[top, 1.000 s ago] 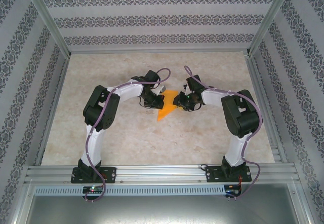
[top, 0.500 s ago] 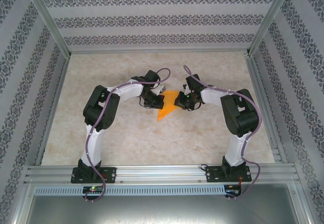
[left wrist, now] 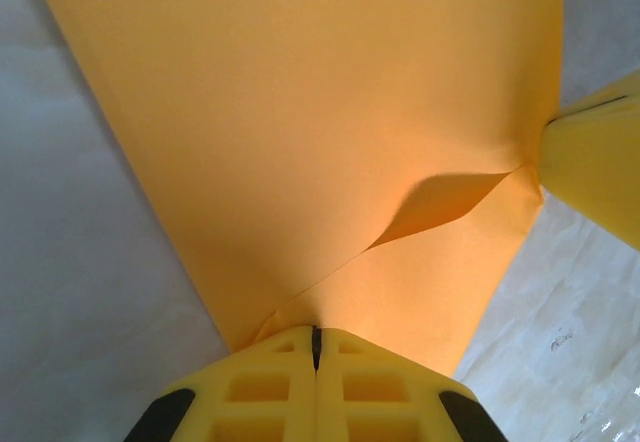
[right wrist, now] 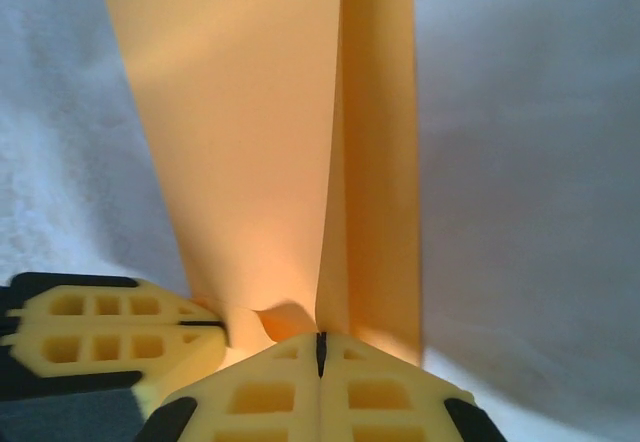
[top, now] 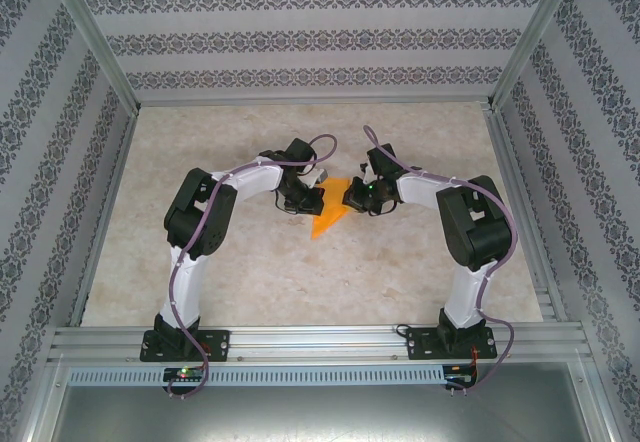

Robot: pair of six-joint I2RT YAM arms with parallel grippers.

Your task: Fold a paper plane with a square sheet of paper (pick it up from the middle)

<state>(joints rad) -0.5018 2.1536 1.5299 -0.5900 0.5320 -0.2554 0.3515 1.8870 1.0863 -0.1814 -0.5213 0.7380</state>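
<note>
Paper (top: 326, 219) btwn L claw (top: 316, 201) & R claw (top: 348, 198)

You'll find no text, label, brand, number or sign to read here. Your sheet of paper (left wrist: 300, 112) is plain orange, the walls (top: 300, 0) carry ornament rather than letters, and faint specks on the counter (left wrist: 575, 362) are too small to read.

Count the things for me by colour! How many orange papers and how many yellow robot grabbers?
Orange paper: 1
Yellow grabbers, the left gripper and the right gripper, both pinching the paper: 2
Total: 3
</note>
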